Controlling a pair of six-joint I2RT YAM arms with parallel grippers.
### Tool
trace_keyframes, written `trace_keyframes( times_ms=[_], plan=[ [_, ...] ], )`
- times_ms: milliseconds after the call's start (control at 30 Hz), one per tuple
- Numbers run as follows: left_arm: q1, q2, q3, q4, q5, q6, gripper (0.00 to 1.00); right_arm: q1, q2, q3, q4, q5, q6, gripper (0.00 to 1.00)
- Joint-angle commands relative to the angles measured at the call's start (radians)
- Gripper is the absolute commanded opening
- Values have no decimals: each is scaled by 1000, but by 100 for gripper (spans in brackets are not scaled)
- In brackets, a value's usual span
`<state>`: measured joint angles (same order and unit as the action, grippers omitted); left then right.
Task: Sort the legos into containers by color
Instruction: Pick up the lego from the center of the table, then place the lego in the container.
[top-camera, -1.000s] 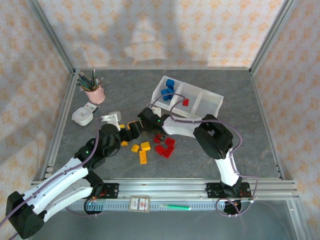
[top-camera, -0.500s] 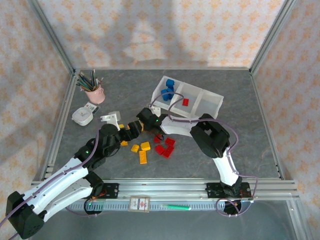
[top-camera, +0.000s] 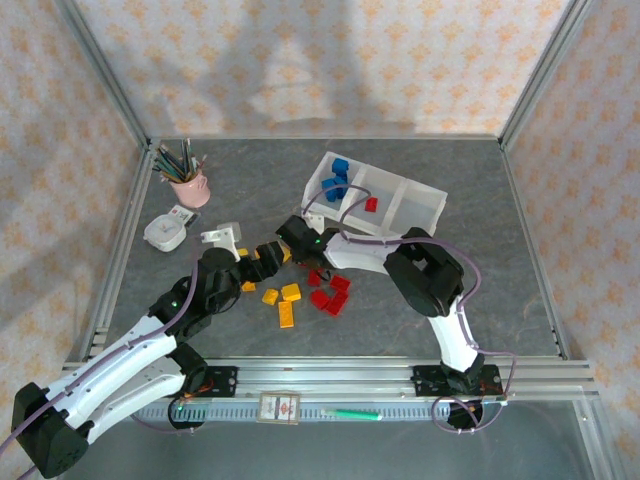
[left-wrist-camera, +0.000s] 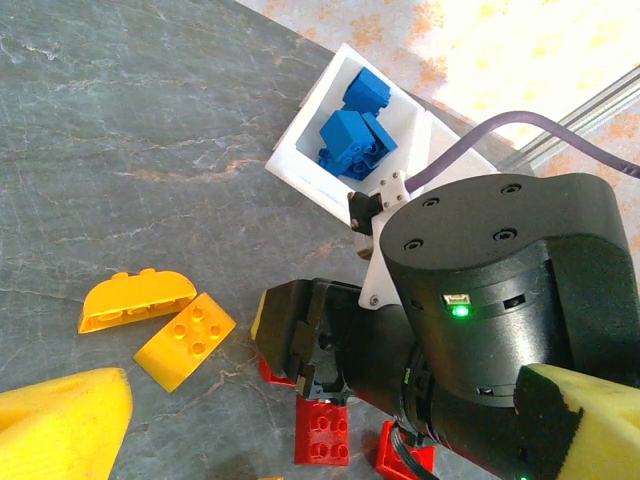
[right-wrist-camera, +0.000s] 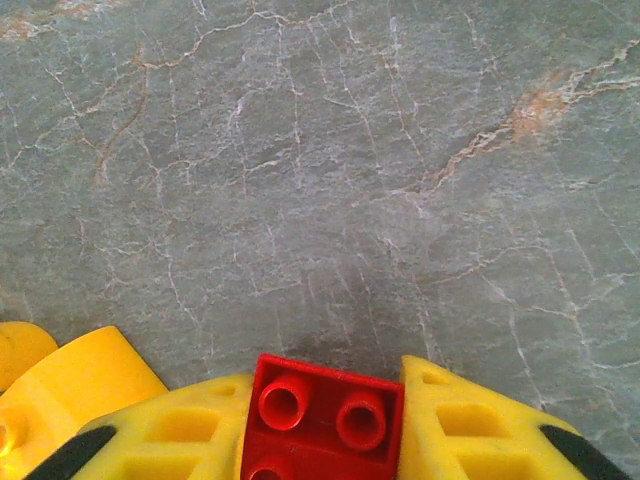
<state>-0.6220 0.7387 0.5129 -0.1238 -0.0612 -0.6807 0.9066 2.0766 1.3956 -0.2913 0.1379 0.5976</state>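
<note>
Down on the grey table (right-wrist-camera: 300, 150), right gripper (right-wrist-camera: 325, 440) has just closed from wide onto a red lego (right-wrist-camera: 322, 412), likely bound for the tray (top-camera: 425, 208), where the middle compartment holds one red; left gripper (left-wrist-camera: 322, 400) gapes empty.

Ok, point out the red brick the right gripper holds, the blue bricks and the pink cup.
red brick (right-wrist-camera: 322, 418): right wrist view, studded top.
blue bricks (left-wrist-camera: 346, 133): left wrist view, middle brick.
pink cup (top-camera: 190, 188): top view, side wall.

text: none legible | rail tag (top-camera: 280, 408): print too small to read
</note>
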Motion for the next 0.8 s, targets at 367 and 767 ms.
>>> trace_keyframes(
  times_ms=[367,767],
  plan=[
    [-2,51,-2,103,101,-5,99,-150,-307,-103,5,21,-46,25],
    [-4,233,42,254,211,-17,99,-373,-289,-89,16,75,-140,26]
  ],
)
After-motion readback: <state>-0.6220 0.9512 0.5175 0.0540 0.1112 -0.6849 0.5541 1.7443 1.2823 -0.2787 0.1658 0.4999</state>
